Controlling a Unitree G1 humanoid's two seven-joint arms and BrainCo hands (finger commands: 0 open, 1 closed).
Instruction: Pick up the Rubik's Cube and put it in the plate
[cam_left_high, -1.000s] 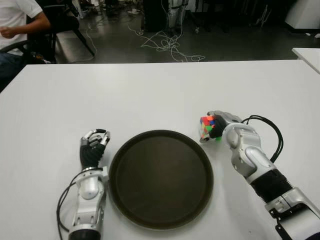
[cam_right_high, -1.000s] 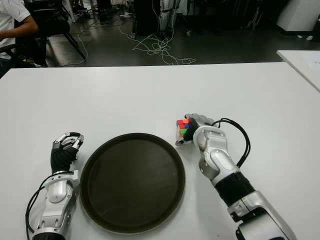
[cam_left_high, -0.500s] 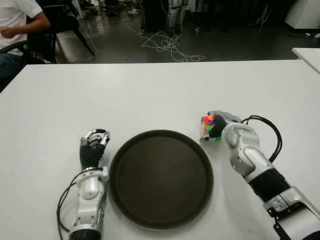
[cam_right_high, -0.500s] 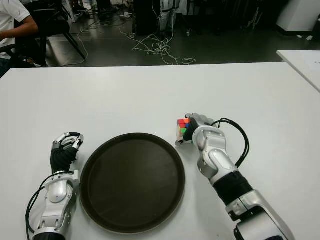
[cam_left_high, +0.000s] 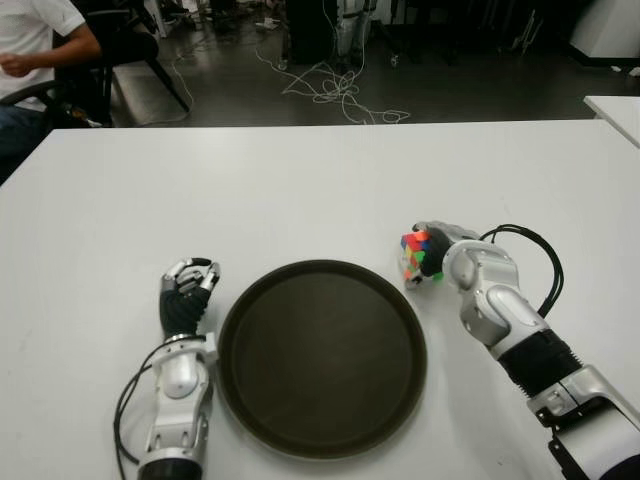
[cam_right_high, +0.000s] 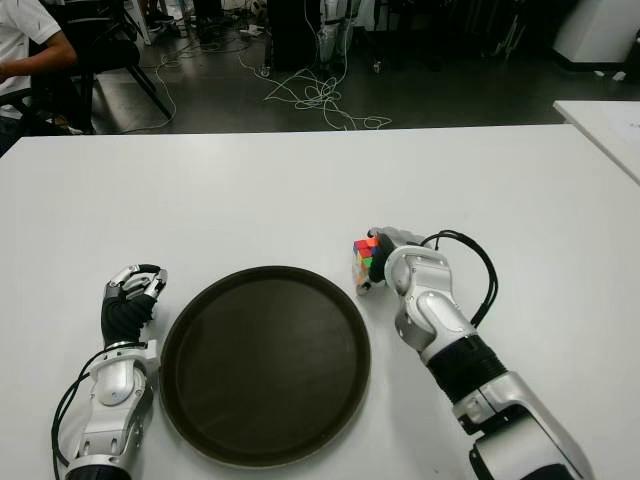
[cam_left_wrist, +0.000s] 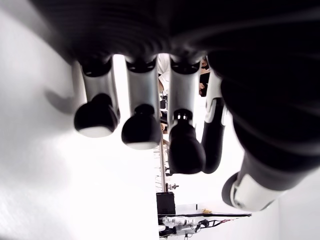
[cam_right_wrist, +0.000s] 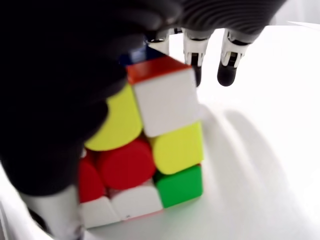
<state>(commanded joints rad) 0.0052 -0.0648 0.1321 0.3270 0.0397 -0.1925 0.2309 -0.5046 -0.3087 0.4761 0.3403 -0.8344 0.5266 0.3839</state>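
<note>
The Rubik's Cube stands on the white table just off the far right rim of the dark round plate. My right hand is on the cube's right side with thumb and fingers curled around it. In the right wrist view the cube fills the palm, showing yellow, red, white and green stickers, with fingertips reaching past its far edge. The plate holds nothing. My left hand shows left of the plate, its fingers curled on nothing.
A black cable loops off my right wrist. A seated person is at the far left beyond the table. Cables lie on the floor behind. Another white table's corner shows at the far right.
My right forearm has swung slightly and the wrist has turned around the cube, which has barely shifted. The left hand and the plate have not moved.
</note>
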